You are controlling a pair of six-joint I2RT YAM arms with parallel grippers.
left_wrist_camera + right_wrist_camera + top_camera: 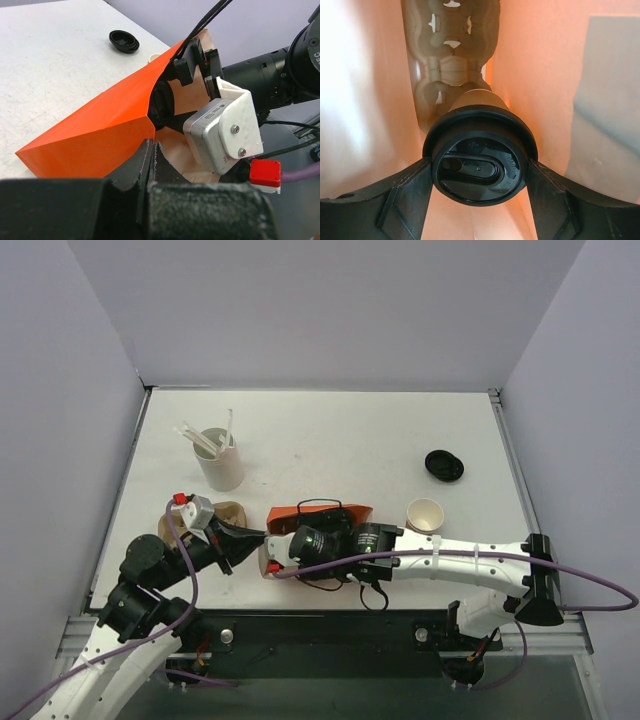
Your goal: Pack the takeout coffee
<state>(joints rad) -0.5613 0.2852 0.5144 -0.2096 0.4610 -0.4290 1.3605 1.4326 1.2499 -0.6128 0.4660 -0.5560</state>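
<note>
Right wrist view: my right claw (479, 175) is clamped on the takeout coffee (479, 165), lid facing me. Its long axis points straight down the orange bag (555, 75) toward the pulp cup carrier (451, 60) just beyond, while my left claw (151, 152) pinches the bag's rim.

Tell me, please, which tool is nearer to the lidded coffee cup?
Right. The right tool grips the lidded coffee cup by its lid inside the orange bag; the left tool is outside, pinching the bag's open edge, apart from the cup.
</note>
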